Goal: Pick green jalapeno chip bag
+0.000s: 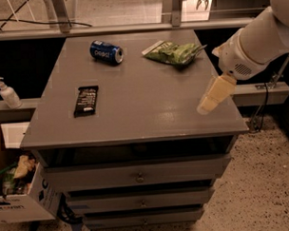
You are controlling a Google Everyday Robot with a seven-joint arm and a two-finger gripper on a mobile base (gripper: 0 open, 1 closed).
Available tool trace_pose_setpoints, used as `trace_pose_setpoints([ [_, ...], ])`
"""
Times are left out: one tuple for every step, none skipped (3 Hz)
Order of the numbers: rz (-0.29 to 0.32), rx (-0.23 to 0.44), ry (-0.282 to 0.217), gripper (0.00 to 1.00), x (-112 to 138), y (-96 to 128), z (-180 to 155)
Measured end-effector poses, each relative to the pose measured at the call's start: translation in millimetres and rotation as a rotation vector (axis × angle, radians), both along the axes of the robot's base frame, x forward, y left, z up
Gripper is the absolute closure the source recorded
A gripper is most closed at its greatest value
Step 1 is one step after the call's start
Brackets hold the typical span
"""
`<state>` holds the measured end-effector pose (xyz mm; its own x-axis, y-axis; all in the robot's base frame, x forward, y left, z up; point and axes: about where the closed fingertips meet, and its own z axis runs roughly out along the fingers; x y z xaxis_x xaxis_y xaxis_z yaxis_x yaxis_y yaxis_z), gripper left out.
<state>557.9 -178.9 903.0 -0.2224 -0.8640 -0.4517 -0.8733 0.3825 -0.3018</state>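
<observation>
While the chip bag point(173, 52) lies flat near the far right corner of the table point(149, 112), the gripper point(214, 94) hangs over the table's right edge, closer to the front and well apart from the bag. The gripper is spread open. A blue can point(106, 52) lies on its side left of the bag. A black candy bar point(86, 100) lies on the left side.

Crinkly, glossy foil bag point(173, 53); shiny metal can point(106, 51); smooth table point(149, 103); gripper point(207, 104), perhaps pale plastic, over its right edge.
</observation>
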Motion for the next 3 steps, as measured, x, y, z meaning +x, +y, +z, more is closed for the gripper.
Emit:
trace_pose_setpoints([
  [-0.074, 0.109, -0.09, 0.0, 51, 1, 8],
  [-0.161, 0.257, -0.111, 0.0, 88, 2, 17],
  [-0.169, 0.274, -0.112, 0.0, 92, 3, 18],
])
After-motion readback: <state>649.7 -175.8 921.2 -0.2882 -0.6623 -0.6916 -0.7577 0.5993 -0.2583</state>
